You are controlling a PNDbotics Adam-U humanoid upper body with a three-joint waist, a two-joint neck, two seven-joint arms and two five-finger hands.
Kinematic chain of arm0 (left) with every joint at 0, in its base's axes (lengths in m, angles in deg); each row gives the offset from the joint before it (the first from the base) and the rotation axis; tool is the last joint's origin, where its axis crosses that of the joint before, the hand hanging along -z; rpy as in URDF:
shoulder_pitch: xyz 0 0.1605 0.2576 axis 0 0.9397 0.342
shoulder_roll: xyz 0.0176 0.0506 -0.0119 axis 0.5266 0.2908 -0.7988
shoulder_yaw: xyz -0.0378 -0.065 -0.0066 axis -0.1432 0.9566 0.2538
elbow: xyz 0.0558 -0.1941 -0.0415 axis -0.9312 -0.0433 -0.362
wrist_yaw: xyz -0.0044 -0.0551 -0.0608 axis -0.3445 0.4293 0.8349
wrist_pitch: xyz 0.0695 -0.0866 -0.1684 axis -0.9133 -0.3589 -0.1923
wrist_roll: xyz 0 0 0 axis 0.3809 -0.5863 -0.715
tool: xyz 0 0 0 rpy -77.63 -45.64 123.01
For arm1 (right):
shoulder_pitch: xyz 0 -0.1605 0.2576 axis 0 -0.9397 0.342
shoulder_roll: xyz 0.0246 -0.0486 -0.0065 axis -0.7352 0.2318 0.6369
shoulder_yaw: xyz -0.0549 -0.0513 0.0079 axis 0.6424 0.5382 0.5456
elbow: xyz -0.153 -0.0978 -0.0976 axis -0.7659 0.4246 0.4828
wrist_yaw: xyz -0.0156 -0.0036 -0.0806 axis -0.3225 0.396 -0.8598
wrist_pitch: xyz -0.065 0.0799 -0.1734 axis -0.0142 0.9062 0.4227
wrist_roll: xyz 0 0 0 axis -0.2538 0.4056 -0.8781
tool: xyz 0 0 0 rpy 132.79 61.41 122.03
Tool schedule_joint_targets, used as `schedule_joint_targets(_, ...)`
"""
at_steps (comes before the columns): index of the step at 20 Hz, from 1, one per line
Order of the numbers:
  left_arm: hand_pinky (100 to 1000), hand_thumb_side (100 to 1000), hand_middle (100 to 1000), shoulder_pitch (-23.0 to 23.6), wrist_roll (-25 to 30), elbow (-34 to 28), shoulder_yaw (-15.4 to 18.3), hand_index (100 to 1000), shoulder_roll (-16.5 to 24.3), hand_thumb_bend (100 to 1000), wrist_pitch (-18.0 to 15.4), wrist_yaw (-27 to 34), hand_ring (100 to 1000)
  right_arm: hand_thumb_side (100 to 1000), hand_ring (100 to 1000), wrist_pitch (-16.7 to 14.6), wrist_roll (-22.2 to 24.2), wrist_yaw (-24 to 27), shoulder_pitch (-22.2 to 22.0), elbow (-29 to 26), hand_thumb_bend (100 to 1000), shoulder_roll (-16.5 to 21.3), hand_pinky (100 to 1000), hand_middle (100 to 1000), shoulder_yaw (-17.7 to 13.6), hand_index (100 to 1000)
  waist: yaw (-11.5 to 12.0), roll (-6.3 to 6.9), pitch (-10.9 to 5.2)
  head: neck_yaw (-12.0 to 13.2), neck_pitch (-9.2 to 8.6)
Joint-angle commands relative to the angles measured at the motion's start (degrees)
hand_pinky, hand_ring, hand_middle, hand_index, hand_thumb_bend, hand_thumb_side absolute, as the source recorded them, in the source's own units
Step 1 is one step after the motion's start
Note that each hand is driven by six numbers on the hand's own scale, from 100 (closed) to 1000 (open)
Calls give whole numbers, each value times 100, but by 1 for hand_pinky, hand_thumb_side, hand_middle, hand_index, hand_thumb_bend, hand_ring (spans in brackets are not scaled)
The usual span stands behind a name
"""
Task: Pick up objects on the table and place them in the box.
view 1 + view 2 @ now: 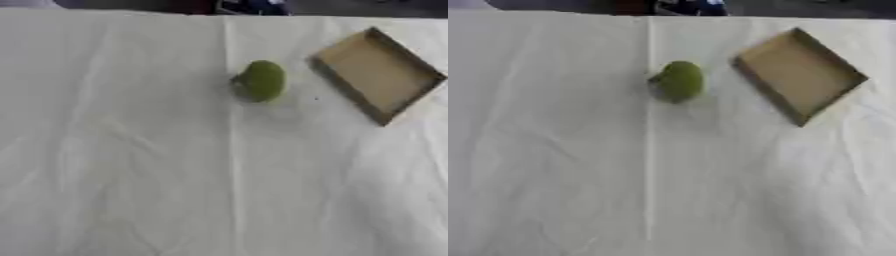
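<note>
object: round green thing (262, 80), looks like a fruit, sits alone on the white-clothed table (131, 165) at about 12 o'clock from the view centre, upper middle.
box: shallow brown cardboard box (378, 70), open top, turned diamond-wise, at about 2 o'clock; nothing seen inside.
relation: green thing lies at 9 o'clock of the box, near but apart, a strip of bare cloth between them.
hands: neither hand shows in either view, so can't tell if fingers are apart, together or clamped on anything.
step: likely the very start, nothing picked yet.
why placed so: fruit set close to the box, probably to keep the carry short.
edges: far table edge runs just beyond the box's 12 o'clock corner.
room: wide bare cloth from 3 through 9 o'clock; approach from the near side looks unobstructed.
</note>
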Motion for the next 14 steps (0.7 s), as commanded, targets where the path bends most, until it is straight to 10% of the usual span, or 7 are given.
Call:
schedule_joint_targets(1, 535, 287, 645, -18, -13, -115, 50, 753, 128, 129, 6, -17, 629, 257, 643, -10, 7, 13, 75, -60, 100, 170, 744, 686, -33, 831, 7, 6, -122, -2, 32)
schedule_joint_targets(14, 534, 290, 645, 56, 58, -115, 7, 752, 185, 123, 26, -14, 629, 352, 761, -161, 773, -1124, 1087, 1041, 204, 1459, 784, 772, 1289, 847, 47, -71, -207, -57, 149)
